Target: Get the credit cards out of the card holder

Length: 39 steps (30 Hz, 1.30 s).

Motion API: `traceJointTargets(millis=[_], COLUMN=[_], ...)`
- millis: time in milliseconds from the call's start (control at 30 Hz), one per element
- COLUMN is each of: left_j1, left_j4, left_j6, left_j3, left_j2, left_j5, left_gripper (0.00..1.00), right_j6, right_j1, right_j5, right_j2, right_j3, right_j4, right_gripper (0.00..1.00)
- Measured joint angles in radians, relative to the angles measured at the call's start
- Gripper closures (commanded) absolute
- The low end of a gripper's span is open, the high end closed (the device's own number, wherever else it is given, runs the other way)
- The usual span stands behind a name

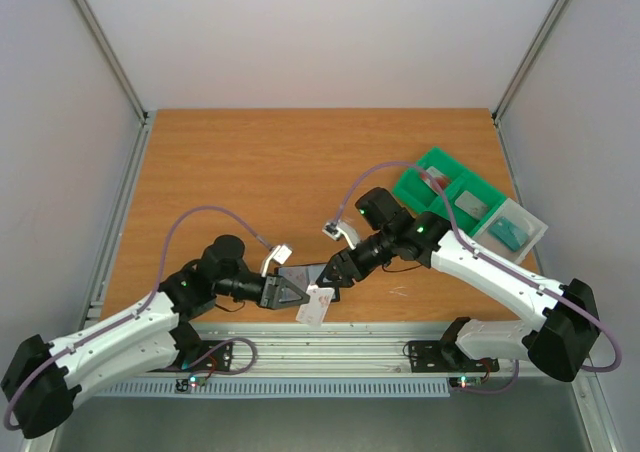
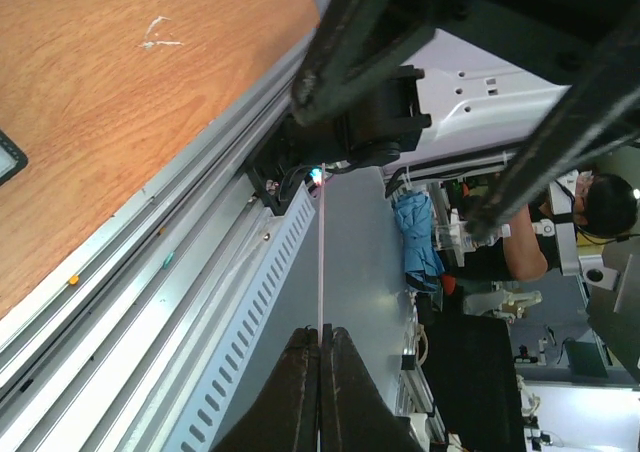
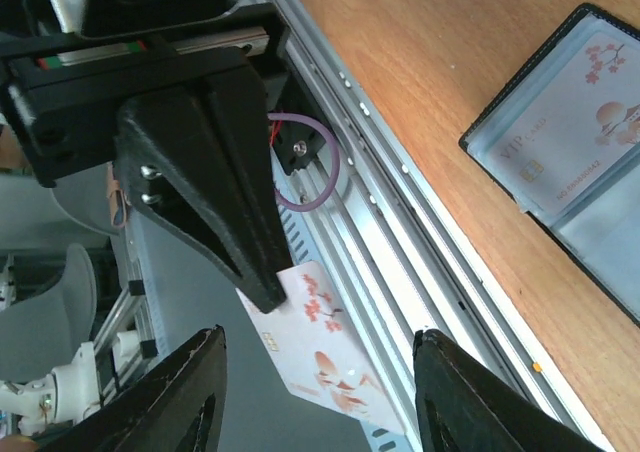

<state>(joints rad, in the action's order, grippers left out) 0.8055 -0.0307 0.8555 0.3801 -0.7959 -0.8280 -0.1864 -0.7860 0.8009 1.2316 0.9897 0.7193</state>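
Observation:
My left gripper (image 1: 300, 297) is shut on one credit card (image 1: 316, 306), a pale card with a blossom print, held out over the table's near edge and rail. In the left wrist view the card (image 2: 321, 252) shows edge-on between the closed fingers (image 2: 300, 392). My right gripper (image 3: 320, 337) is open and empty, its jaws wide apart on either side of that card (image 3: 325, 357) without touching it. The card holder (image 3: 560, 152) lies open on the table with another card (image 3: 590, 97) in a pocket. From above the card holder (image 1: 297, 272) is mostly hidden under both grippers.
A green compartment tray (image 1: 432, 162) stands at the right, holding a red item (image 1: 436, 180); beside it a clear tray holds a teal item (image 1: 508, 232). The metal rail (image 1: 380, 337) runs along the table's near edge, and cage posts rise at the far corners.

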Motion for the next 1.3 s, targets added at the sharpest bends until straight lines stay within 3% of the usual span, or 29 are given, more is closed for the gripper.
traceJointTargets(millis=[167, 367, 467, 767, 933, 1200, 1300], left_j1=[0.000, 0.000, 0.000, 0.000, 0.000, 0.000, 0.000], left_j4=[-0.042, -0.060, -0.072, -0.085, -0.086, -0.085, -0.083], left_j6=[-0.030, -0.039, -0.046, -0.061, -0.064, -0.069, -0.071], left_j3=[0.030, 0.039, 0.052, 0.061, 0.061, 0.061, 0.061], left_j2=[0.026, 0.033, 0.035, 0.053, 0.053, 0.058, 0.058], left_j5=[-0.005, -0.011, -0.013, -0.013, -0.016, -0.021, -0.021], left_gripper=[1.00, 1.00, 1.00, 1.00, 1.00, 0.99, 1.00], right_j6=[-0.002, 0.014, 0.027, 0.030, 0.031, 0.030, 0.028], right_j1=[0.001, 0.013, 0.029, 0.046, 0.046, 0.046, 0.046], right_j5=[0.013, 0.100, 0.142, 0.185, 0.198, 0.225, 0.225], right_j2=[0.000, 0.003, 0.001, 0.001, 0.001, 0.016, 0.034], right_j3=[-0.011, -0.031, -0.034, -0.034, -0.034, -0.041, -0.042], right_j4=[-0.002, -0.036, -0.058, -0.065, -0.067, -0.069, -0.068], right_gripper=[0.55, 0.80, 0.86, 0.63, 0.67, 0.64, 0.72])
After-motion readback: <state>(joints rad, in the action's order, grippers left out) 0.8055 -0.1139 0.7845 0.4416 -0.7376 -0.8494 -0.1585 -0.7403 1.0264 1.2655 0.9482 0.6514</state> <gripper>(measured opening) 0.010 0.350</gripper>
